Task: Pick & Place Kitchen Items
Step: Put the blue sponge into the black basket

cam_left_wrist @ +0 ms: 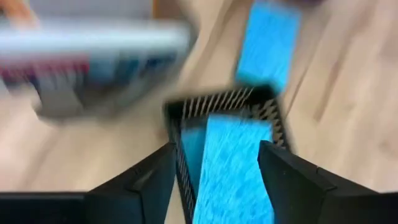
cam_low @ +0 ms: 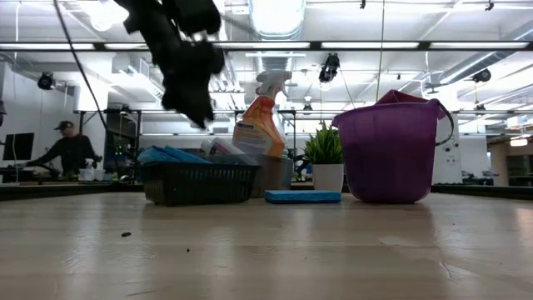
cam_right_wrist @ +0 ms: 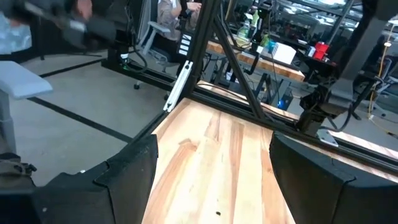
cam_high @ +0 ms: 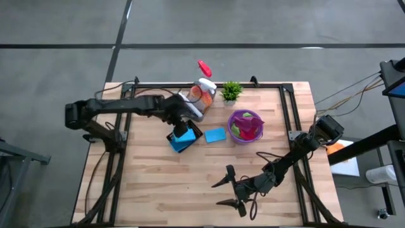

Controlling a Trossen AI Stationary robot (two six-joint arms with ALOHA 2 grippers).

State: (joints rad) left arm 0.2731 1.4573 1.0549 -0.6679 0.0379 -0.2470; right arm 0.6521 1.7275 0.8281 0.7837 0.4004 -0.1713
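While the left hand (cam_left_wrist: pixel 214 171) hangs open over the black basket (cam_left_wrist: pixel 224 102), a blue sponge (cam_left_wrist: pixel 233 168) lies inside.

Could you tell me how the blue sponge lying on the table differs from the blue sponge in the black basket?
The sponge on the table lies flat on the bare wood beside the purple bucket; the sponge in the black basket rests tilted, sticking up over the basket rim. The table sponge lies clear of both arms; the basket sponge sits right under the left gripper, whose fingers are open. Both are small, blue and rectangular.
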